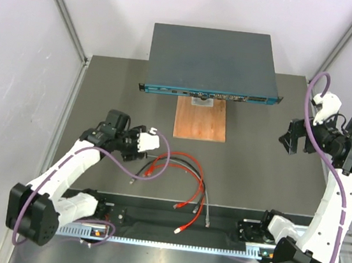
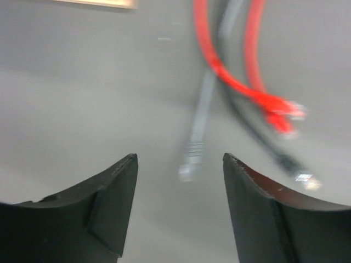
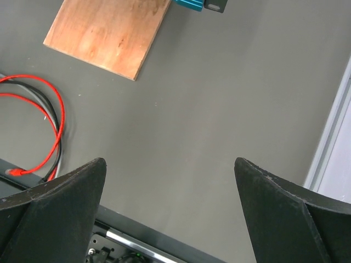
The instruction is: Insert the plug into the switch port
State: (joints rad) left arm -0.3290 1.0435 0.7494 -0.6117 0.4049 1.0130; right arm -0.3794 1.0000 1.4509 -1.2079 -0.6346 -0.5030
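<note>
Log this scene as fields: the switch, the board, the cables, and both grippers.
switch: far edge of table, teal port face toward arms
wooden board: flat, just in front of switch
cables: red, grey, black, loose on table
left gripper: open, empty, aimed at grey plug
right gripper: open, empty, raised at right side

Left wrist view's grey plug (image 2: 187,171) blurred, red cables (image 2: 254,44) blurred and cut by top edge, board (image 2: 104,2) a sliver, right wrist's switch (image 3: 192,4) only a teal corner, ports (image 1: 209,95) too small to tell
</note>
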